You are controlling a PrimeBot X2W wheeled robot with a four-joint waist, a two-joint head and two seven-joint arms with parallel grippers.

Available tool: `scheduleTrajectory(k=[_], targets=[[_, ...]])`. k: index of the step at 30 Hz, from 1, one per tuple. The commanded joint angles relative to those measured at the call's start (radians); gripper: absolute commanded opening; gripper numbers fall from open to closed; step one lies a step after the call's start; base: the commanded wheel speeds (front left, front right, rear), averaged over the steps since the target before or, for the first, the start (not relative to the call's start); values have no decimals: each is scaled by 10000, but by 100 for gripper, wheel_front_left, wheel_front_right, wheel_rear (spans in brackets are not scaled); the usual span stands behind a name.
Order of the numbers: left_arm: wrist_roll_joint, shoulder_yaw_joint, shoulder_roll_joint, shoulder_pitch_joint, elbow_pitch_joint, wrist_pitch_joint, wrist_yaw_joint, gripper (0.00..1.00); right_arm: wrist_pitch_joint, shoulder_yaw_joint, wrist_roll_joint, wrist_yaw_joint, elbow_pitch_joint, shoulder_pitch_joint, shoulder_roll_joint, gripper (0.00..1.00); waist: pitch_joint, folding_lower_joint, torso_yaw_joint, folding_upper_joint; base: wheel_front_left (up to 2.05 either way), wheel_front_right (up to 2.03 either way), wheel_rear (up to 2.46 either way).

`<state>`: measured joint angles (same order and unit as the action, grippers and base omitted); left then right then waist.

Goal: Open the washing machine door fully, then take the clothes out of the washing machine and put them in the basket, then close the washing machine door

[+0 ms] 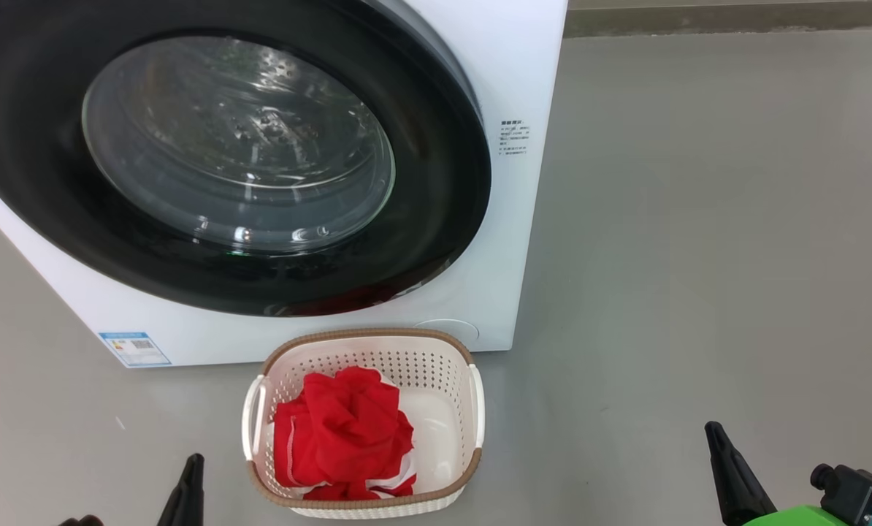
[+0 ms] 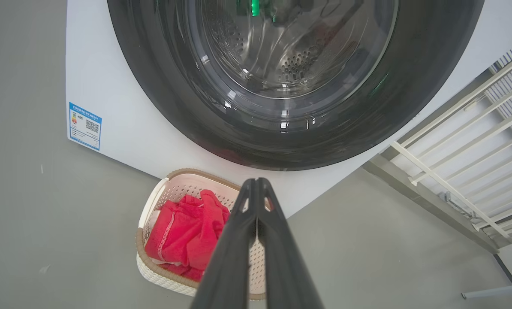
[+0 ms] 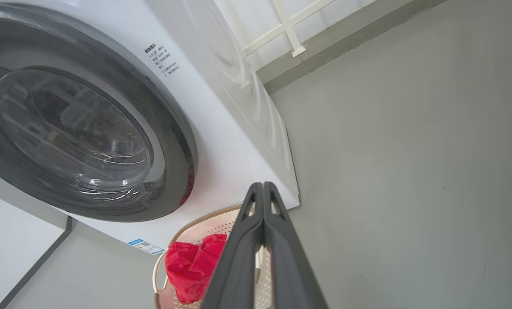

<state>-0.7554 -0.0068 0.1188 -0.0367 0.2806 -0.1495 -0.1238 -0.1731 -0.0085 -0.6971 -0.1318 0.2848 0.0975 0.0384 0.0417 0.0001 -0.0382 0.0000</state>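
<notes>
Both pincers are empty and touch nothing: my left pincer (image 2: 257,182) has its fingers pressed together, and my right pincer (image 3: 262,185) is pressed together the same way. Between them, a little ahead of the tips, the basket (image 1: 366,334) stands on the grey floor (image 1: 699,256), with the red clothes (image 1: 341,431) bunched toward my left pincer's side. Beyond the basket stands the washing machine (image 1: 531,219), its door (image 1: 436,183) closed flush against the front.
</notes>
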Motion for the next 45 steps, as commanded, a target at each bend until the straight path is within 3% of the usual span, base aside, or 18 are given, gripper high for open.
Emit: scheduleTrajectory(k=[1,45], targets=[[-235,217,94,359,-234,97,-21,0,52,2,-306,3,-264,-412,175,0,-6,-1,6,0,0,0,0],[-4395,715,-294,905,-293,1367,-45,0,1267,-284,-4927,7,-347,-1214,321,0,-196,-1,195,0,0,0,0]])
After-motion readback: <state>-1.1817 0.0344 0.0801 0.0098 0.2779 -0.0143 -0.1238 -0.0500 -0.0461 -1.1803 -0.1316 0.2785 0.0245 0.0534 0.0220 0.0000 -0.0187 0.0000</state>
